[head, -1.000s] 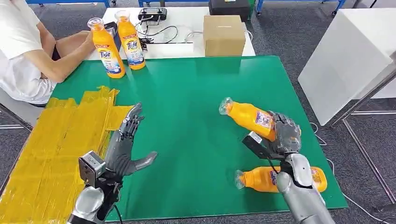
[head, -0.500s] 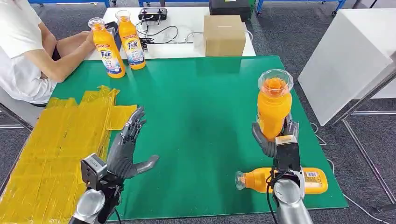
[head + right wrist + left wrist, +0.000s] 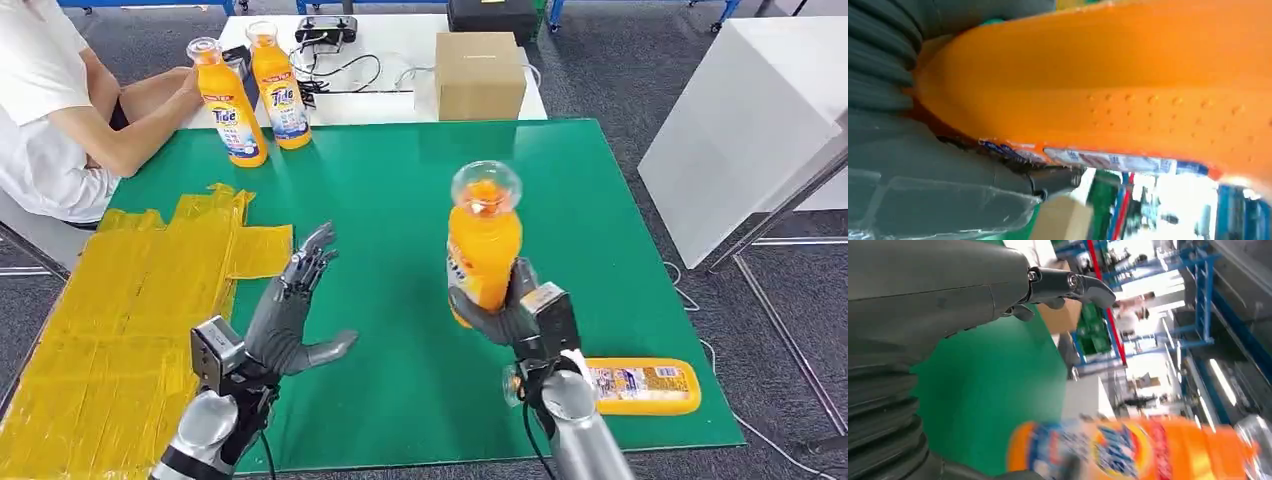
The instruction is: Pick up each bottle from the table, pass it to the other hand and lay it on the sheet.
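The right hand (image 3: pixel 512 315) grips an orange bottle (image 3: pixel 483 250) upright above the middle of the green table (image 3: pixel 400 200), clear cap up. The left hand (image 3: pixel 290 320) hangs to its left, fingers spread, holding nothing, near the yellow sheet (image 3: pixel 110 310) at the table's left edge. Another bottle (image 3: pixel 640 386) lies on its side at the near right. Two more bottles (image 3: pixel 255 95) stand at the far left by a person's arm (image 3: pixel 130 125)

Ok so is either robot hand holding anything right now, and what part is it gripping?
The right hand grips an upright orange bottle around its lower body, cap end up. The left hand holds nothing, fingers spread.
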Available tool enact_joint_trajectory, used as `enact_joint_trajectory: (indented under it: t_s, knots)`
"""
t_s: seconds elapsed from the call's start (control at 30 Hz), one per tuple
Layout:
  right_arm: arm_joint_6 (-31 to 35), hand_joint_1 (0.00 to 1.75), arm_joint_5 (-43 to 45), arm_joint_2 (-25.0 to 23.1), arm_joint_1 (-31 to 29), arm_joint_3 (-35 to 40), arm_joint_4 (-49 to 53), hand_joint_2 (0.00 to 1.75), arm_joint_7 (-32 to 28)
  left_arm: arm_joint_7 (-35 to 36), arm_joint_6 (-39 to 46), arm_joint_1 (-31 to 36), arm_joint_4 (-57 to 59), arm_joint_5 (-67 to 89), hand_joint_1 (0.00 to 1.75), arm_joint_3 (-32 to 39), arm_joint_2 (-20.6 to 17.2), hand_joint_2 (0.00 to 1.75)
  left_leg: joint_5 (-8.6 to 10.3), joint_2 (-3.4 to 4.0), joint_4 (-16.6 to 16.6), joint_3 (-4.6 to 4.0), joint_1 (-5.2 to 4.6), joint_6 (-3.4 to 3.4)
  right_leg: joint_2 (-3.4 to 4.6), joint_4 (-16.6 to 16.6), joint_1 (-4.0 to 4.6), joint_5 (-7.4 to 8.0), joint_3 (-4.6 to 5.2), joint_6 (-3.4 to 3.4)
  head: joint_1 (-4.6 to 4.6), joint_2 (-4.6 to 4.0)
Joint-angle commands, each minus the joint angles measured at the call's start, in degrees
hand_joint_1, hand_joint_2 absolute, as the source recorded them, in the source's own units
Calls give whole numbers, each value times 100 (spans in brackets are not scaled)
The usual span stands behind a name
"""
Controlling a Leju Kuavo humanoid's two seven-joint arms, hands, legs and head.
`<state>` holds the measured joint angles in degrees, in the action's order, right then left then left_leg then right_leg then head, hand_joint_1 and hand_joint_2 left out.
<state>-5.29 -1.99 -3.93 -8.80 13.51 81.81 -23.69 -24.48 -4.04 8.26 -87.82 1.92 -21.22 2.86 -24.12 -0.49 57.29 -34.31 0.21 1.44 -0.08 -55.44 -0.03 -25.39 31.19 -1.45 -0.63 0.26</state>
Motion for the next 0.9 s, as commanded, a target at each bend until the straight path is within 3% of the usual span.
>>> enact_joint_trajectory:
  t_s: [0.03,0.5,0.7,0.9]
  knots:
    - [-160,175,-16,-77,-549,529,-1202,175,21,76,-86,381,560,-119,0,-266,-85,175,-4,11,-5,16,2,-2,8,9,2,0,-15,-2,0,0]
    - [345,175,-724,-432,-1208,1469,-2387,175,140,112,-225,623,751,-326,0,-528,-27,175,-6,18,-4,19,-1,-6,13,6,2,-1,-17,0,2,0]
    - [425,175,-831,-504,-1252,1569,-2379,175,130,115,-224,646,775,-341,0,-532,-19,175,-7,16,-3,20,0,-5,10,6,3,-3,-20,0,0,0]
    - [854,175,-1550,-585,-1260,2176,-1947,175,35,121,-224,705,918,-444,0,-485,24,175,-6,15,0,13,-1,-5,11,2,1,-2,-11,-1,-2,0]
